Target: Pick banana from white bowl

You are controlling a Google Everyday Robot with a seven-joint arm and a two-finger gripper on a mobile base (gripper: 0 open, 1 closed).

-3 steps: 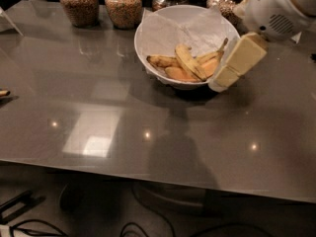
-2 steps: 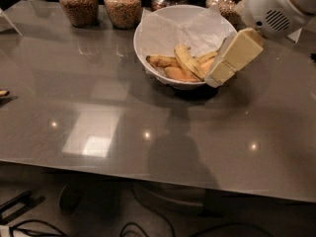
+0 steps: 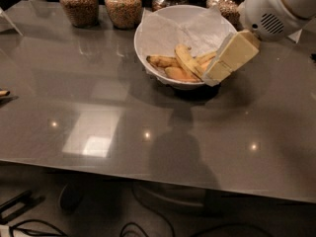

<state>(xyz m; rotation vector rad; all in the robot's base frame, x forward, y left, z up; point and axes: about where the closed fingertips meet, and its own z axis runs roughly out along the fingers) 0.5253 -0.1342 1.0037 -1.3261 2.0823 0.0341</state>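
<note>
The white bowl, lined with crinkled white paper, stands at the back middle of the grey table. Several bananas lie in it. The pale yellow banana with dark tips lies diagonally in the middle. A browner banana lies to its left and an orange-yellow one in front. My gripper comes down from the upper right. Its cream tip is at the bowl's right front rim, beside the bananas and right of the pale one. It hides part of another banana.
Several glass jars of grain stand behind the bowl, such as a left jar and the jar beside it. A small object lies at the table's left edge. The table's front edge runs across the lower frame.
My gripper has shifted slightly left toward the bananas at the bowl's right rim. The bananas and the bowl have not moved.
</note>
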